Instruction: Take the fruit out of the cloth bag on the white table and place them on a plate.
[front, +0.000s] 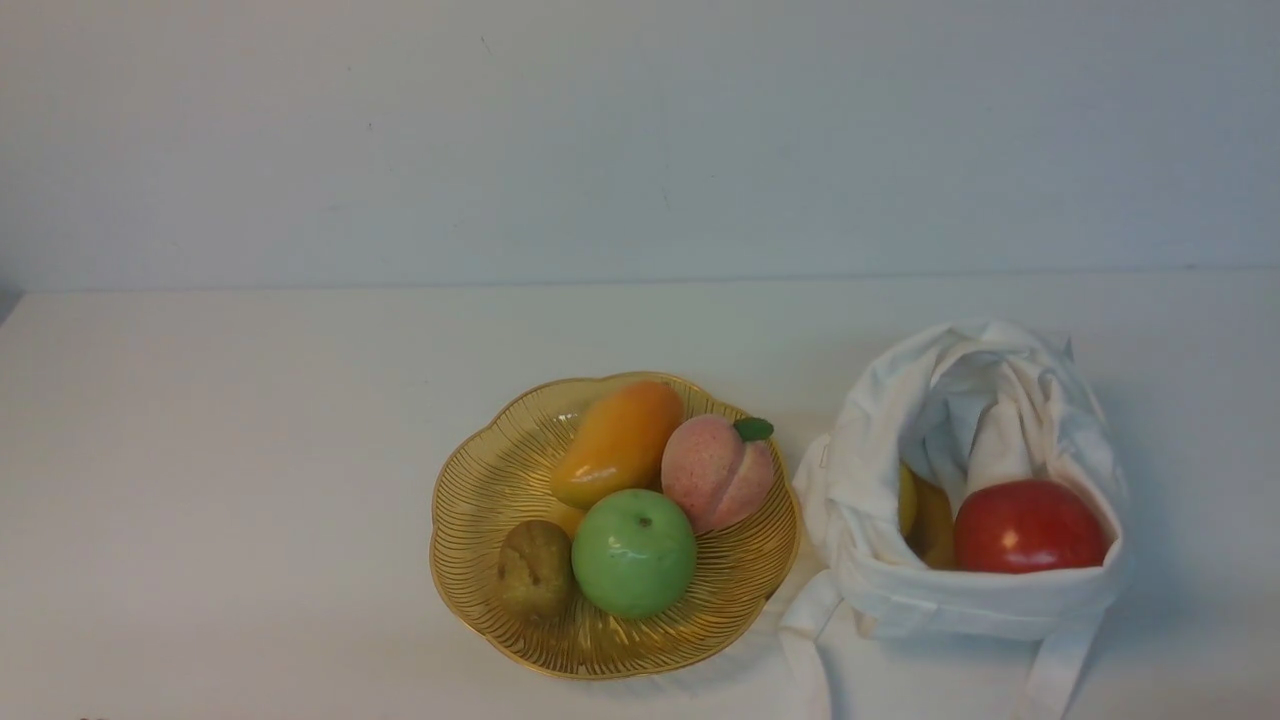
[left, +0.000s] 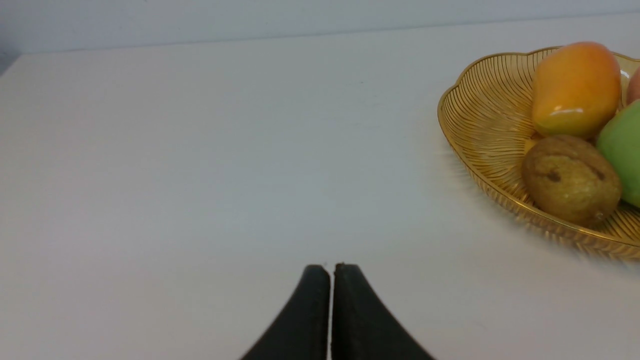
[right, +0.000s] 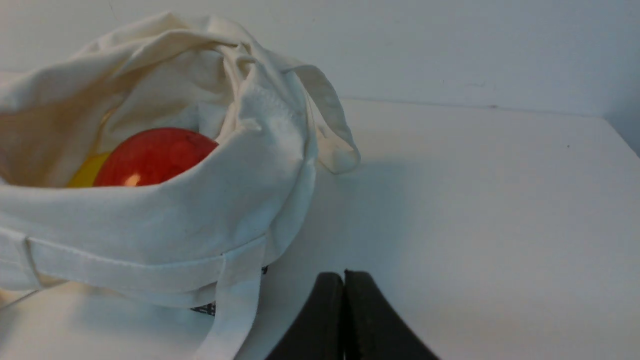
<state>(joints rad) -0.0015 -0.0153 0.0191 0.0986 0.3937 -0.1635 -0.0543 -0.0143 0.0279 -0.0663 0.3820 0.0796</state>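
Observation:
The gold scalloped plate (front: 470, 520) sits at the table's middle and holds an orange mango (front: 618, 440), a pink peach (front: 715, 472), a green apple (front: 633, 552) and a brown fruit (front: 535, 566). The white cloth bag (front: 870, 500) stands open to the plate's right with a red apple (front: 1028, 527) and a yellow piece (front: 928, 520) inside. My left gripper (left: 331, 267) is shut and empty over bare table, left of the plate (left: 480, 115). My right gripper (right: 344, 275) is shut and empty, beside the bag (right: 200, 210) near its strap. Neither gripper shows in the front view.
The white table (front: 220, 480) runs back to a plain pale wall (front: 640, 140). The bag's straps (front: 1050, 670) trail toward the front edge. A strap loop (right: 330, 125) hangs off the bag's far side.

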